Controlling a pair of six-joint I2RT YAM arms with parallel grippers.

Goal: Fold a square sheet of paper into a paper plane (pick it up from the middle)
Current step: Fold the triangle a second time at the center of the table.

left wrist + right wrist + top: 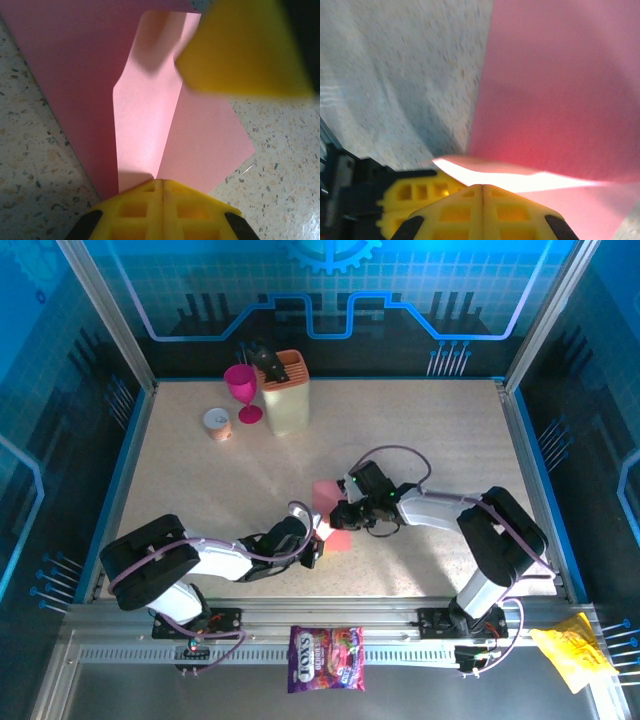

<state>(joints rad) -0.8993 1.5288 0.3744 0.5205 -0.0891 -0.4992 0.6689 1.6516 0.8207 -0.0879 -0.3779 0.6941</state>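
1. At the table's [420, 440] 11 o'clock stand a small tin [217, 423], a pink goblet [243, 390] and a beige knife block [285, 392], well apart from both arms.
2. The left gripper [318, 535] reaches in from 8 o'clock to just below the table's centre. In its wrist view, the left gripper [162, 186] has its yellow fingers pressed together and clenched on a raised ridge of the paper.
3. The sheet of paper [325, 492] lies near the centre between the two grippers, partly folded. In the left wrist view, a paler flap of it [145, 125] stands up over the darker layer. The blurred yellow block [245, 50] at 1 o'clock there is probably a finger of the other gripper.
4. The right gripper [347, 510] comes in from 4 o'clock. Its fingers [482, 187] are closed, pinching a fold of the paper [560, 75] above the table.
5. A yellow wrapper [572, 655] lies off the table at 4 o'clock.
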